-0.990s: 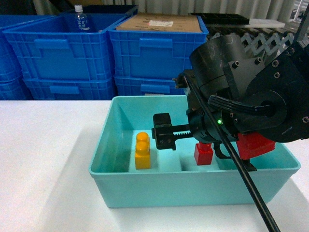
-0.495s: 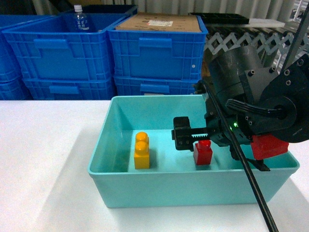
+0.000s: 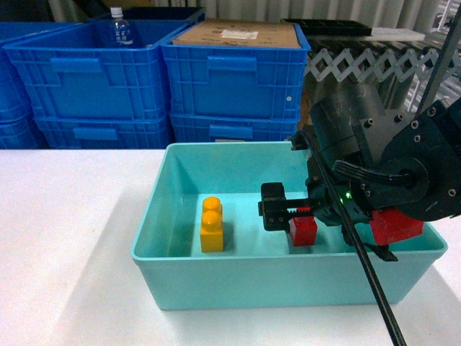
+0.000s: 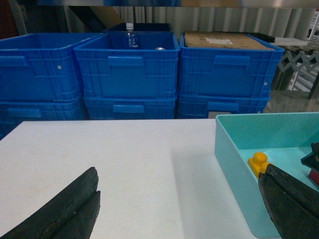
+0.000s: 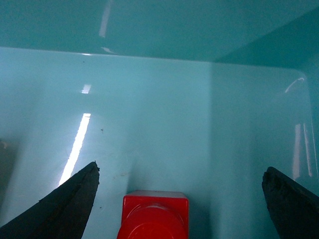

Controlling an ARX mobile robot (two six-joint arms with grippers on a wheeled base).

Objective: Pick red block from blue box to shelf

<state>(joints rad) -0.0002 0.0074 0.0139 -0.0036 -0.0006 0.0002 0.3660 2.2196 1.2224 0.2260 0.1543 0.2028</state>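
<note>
The red block (image 3: 303,231) stands on the floor of the blue box (image 3: 216,288), right of centre. My right gripper (image 3: 302,210) hangs inside the box just above the block. In the right wrist view the gripper (image 5: 180,168) is open, and the red block (image 5: 155,214) sits low between its fingers, nearer the left one, touching neither. My left gripper (image 4: 178,172) is open over bare white table left of the blue box (image 4: 234,149). A shiny steel rail (image 4: 224,3) of the shelf runs along the top edge of the left wrist view.
An orange-yellow two-stud brick (image 3: 212,225) stands in the box left of the red block. Stacked dark blue crates (image 3: 230,79) line the far side of the white table (image 3: 65,238). A bigger red piece (image 3: 395,225) is part of my right arm.
My right gripper has moved right from the middle of the box and come down over the red block. The bricks have stayed put.
</note>
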